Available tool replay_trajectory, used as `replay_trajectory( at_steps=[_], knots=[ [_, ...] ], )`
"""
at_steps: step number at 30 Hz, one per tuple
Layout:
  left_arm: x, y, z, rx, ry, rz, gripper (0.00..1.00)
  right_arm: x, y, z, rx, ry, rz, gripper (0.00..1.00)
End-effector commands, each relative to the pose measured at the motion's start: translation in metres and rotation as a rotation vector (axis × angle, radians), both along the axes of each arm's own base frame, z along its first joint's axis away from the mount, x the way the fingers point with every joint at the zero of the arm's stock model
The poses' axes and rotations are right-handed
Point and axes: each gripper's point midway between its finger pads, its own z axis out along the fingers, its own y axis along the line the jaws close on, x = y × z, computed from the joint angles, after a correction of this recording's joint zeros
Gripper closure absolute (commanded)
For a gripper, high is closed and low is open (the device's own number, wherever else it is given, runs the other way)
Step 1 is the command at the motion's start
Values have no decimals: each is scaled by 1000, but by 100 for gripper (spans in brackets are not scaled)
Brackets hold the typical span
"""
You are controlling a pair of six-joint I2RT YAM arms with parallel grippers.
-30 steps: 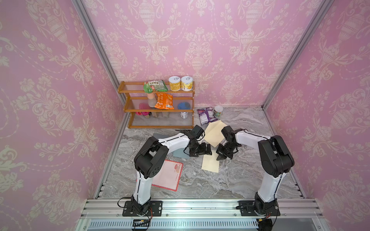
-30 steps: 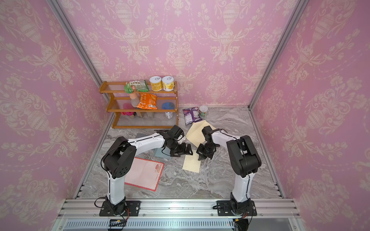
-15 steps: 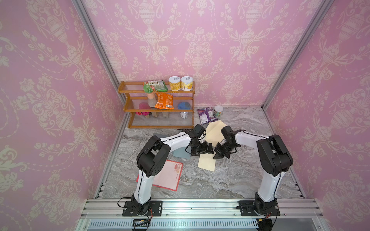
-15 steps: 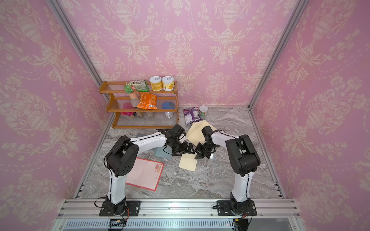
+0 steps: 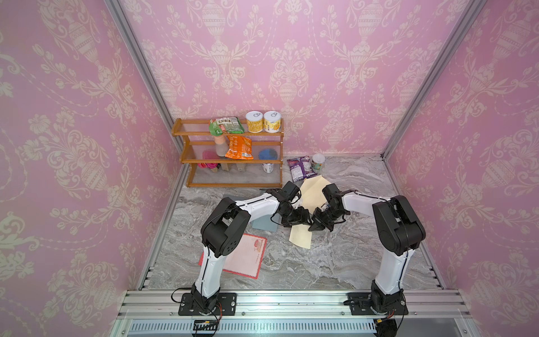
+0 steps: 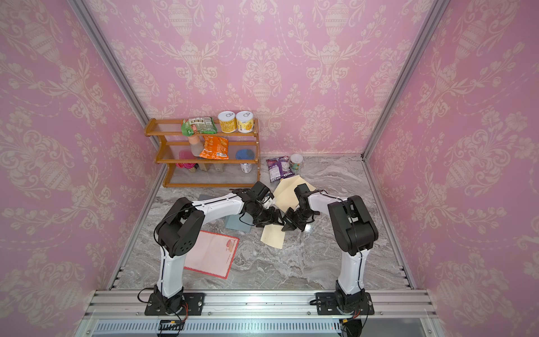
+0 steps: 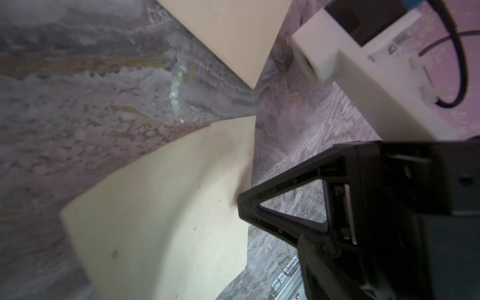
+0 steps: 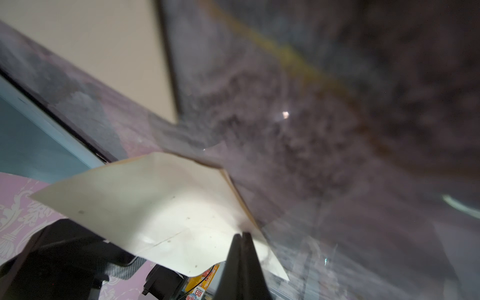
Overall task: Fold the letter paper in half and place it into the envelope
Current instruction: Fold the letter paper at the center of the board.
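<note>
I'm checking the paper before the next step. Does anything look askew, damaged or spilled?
The cream sheet at mid-table is not flat: the right claw is shut on its edge, and in the right wrist view it bows up there, with a faint crease near the pinch. No tear or spill shows.

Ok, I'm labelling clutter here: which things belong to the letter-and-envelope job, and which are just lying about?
Job: held cream sheet, right gripper shut on it, second cream sheet behind.
Lying about: pink red-edged sheet, grey-blue slab, wooden shelf, purple packet, cup.
</note>
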Motion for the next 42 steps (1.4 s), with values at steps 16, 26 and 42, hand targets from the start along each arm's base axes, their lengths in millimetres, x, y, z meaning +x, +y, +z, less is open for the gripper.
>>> replay_trajectory(
  at_steps=[16,26,42],
  knots=[
    [58,22,28,57,-71,160,100,11,-39,41,-79,-99,-103,74],
    [134,28,84,-133,-104,521,100,52,-11,91,130,-148,-299,0],
    [179,11,119,-508,21,835,100,111,-2,138,439,-168,-761,30]
  ],
)
